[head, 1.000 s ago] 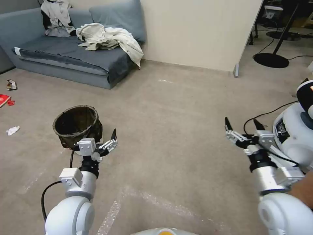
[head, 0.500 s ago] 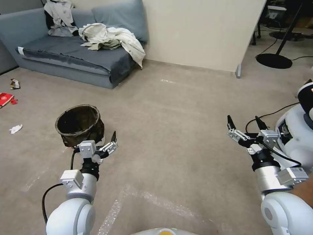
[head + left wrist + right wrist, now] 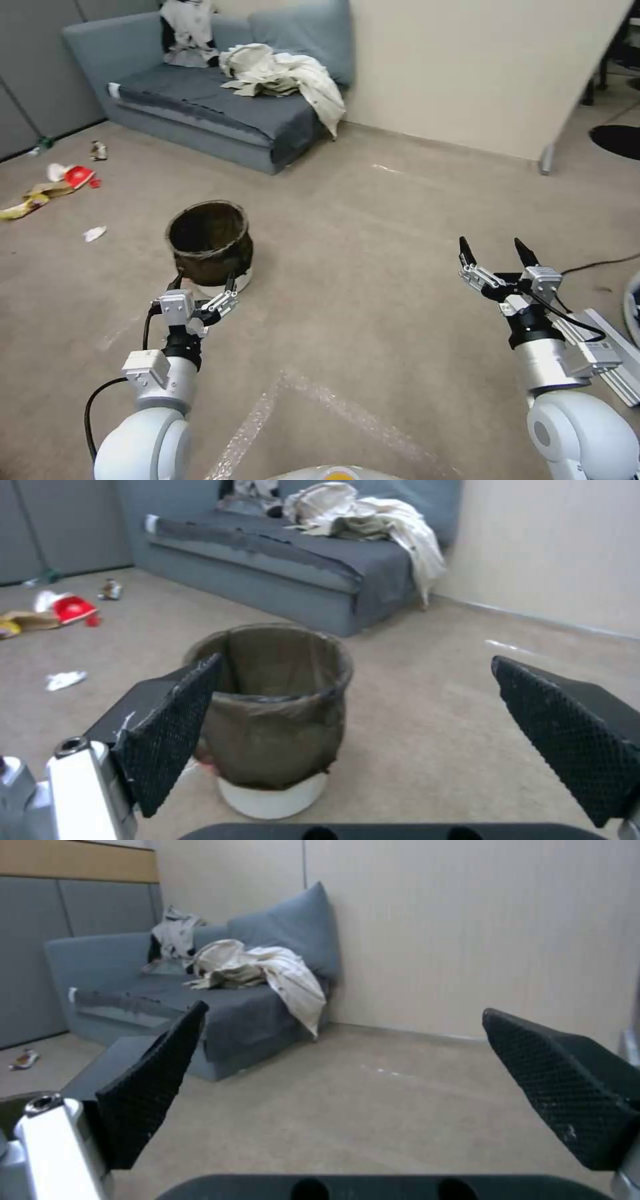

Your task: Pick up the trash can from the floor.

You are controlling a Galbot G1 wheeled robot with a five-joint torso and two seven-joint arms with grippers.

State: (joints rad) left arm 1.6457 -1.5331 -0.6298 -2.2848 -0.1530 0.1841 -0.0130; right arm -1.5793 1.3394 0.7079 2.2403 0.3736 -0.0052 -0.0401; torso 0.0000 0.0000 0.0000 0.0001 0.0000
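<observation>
Item: trash can (image 3: 209, 245) (dark liner bag over a white base), upright on the floor (image 3: 373, 267), near a grey sofa (image 3: 220, 100). My left gripper (image 3: 205, 283) hovers just short of it, jaws spread wide, holding nothing. My right gripper (image 3: 492, 255) hangs well apart over bare carpet, likewise spread.

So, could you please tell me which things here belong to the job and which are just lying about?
Job: round trash can with dark liner bag; open left gripper just short of it; beige carpet floor.

Lying about: grey sofa; crumpled cream cloth; red litter; white paper scrap.
</observation>
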